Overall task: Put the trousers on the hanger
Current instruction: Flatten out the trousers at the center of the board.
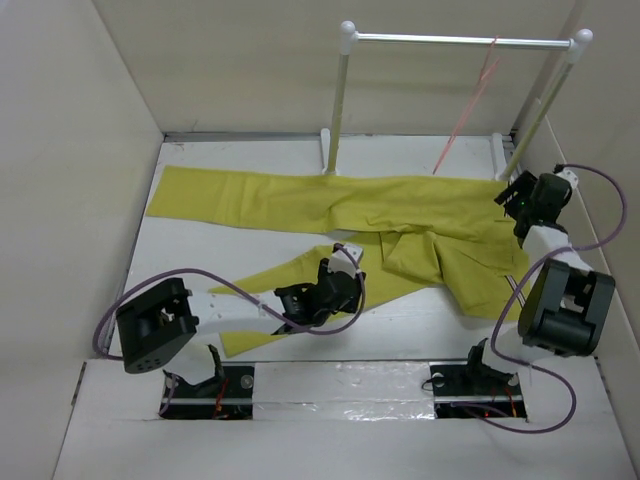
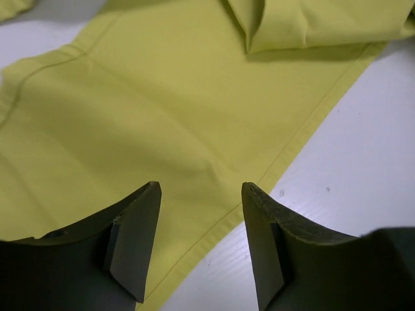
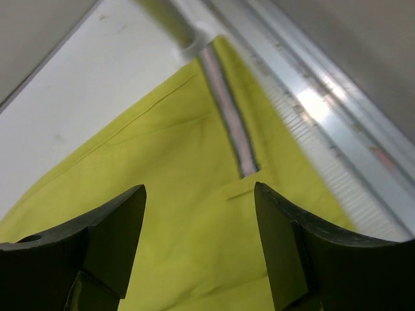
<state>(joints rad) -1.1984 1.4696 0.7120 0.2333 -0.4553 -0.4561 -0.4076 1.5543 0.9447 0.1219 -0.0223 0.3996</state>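
Top external view: long mustard-yellow cloth trousers [image 1: 300,195] lie flat near the hanging thin pink wire hanger [image 1: 467,105], left gripper [image 2: 201,188] and right gripper [image 3: 199,188] both spread empty over them, so pinching cloth seems next.

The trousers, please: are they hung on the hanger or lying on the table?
Lying on the table: the trousers are spread flat, while the hanger hangs bare from the rail.
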